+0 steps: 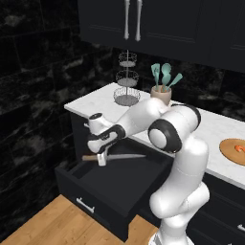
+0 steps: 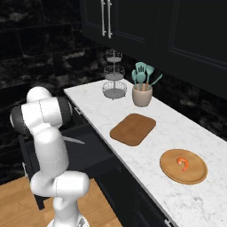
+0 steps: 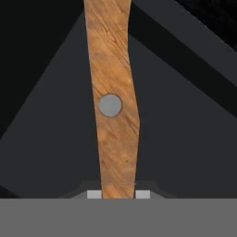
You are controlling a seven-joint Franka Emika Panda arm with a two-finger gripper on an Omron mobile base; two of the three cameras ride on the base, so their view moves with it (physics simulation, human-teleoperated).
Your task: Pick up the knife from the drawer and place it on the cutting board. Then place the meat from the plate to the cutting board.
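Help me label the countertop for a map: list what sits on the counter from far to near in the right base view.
Wire tiered basket stand → utensil crock with teal spatulas → cutting board → plate carrying the meat.

Looking forward and down from behind the arm, left and right, sharing the bench (image 1: 110, 103) and drawer (image 1: 103, 184). Hand view pressed close against the knife (image 3: 113, 106) handle.
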